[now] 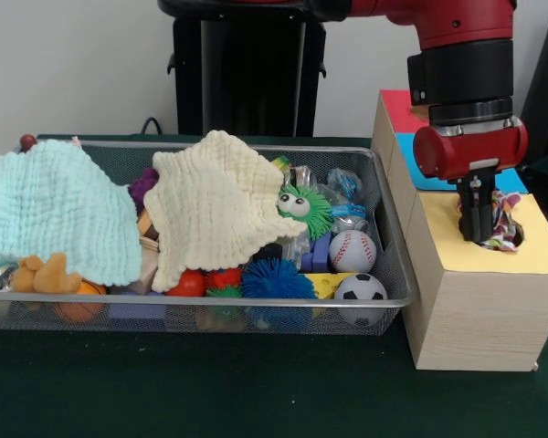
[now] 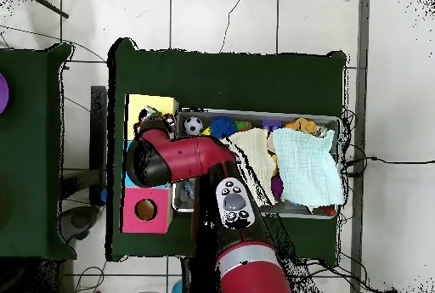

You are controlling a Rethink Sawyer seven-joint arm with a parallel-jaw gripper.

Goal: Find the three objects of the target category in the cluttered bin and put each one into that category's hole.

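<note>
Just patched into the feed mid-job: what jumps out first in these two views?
The red and black arm reaches down over the wooden box, its hand at the hole in the yellow section with a multicoloured crumpled item right at the opening. Beside the box, the mesh bin is packed with toys, and two cloths drape over them: a pale mint one and a cream one, with a baseball and a small soccer ball showing at the box end.

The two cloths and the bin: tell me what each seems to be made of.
Mint cloth and cream cloth: soft woven fabric, probably cotton muslin, judging by the crinkled, matte, draping surface. Bin: metal wire mesh, see-through walls under a shiny silver rim.
</note>
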